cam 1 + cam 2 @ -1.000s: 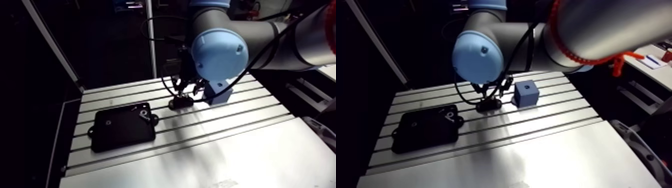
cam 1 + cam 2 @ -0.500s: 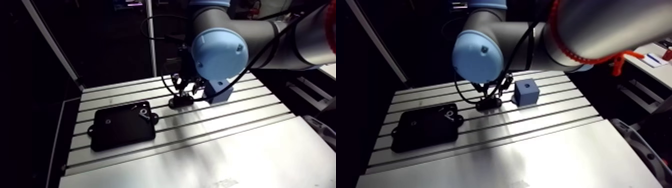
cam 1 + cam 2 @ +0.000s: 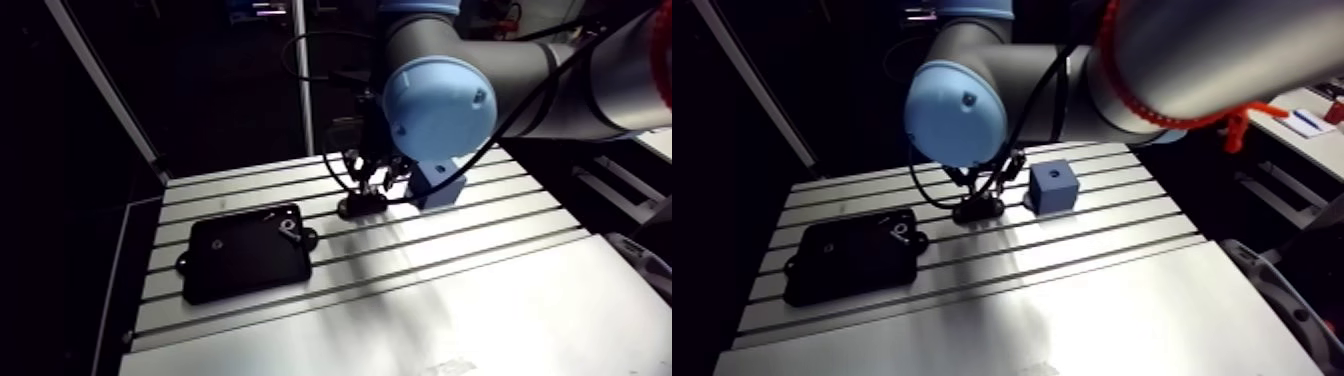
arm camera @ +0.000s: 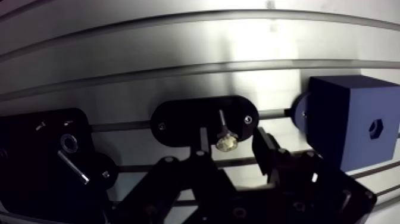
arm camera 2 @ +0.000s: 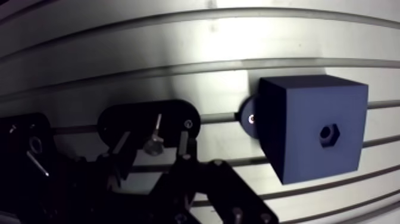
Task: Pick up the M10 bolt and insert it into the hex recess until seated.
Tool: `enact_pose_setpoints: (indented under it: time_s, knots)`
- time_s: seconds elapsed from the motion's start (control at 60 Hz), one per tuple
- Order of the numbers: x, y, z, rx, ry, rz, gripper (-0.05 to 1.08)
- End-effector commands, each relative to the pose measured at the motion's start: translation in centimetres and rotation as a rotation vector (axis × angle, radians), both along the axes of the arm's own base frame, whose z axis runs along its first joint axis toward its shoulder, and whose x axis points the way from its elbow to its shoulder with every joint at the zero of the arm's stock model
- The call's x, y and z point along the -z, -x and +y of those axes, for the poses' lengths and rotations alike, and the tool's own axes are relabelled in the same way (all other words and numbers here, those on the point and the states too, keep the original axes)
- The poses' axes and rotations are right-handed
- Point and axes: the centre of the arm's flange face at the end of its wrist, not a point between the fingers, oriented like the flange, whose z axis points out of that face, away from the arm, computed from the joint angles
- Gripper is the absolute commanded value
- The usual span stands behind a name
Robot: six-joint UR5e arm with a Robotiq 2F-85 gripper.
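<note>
A silver bolt (image 4: 224, 134) stands head up in a black oval holder (image 4: 178, 122) bolted to the table. My gripper (image 4: 232, 139) hangs just over it, open, with one finger on each side of the bolt's head and a gap to each. A dark blue cube (image 4: 351, 119) stands beside the holder, and the small hex recess (image 4: 375, 128) in its top face is empty. In the arm view the gripper (image 3: 372, 185) is low over the holder, with the cube (image 3: 1054, 186) just past it.
A flat black tray (image 3: 245, 255) sits on the slotted aluminium table (image 3: 450, 290), on the holder's other side from the cube. It carries a thin screw (image 4: 74, 167) and a small ring-shaped part (image 4: 68, 142). The table's near half is bare metal.
</note>
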Motion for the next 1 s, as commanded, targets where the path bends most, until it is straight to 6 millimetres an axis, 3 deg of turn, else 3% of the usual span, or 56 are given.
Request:
enact_pose_setpoints:
  time_s: [0.017, 1.0]
  knots:
    - [-0.05, -0.07, -0.1, -0.001, 0.001, 0.0, 0.53]
    - [0.17, -0.27, -0.31, -0.003, 0.001, -0.005, 0.63]
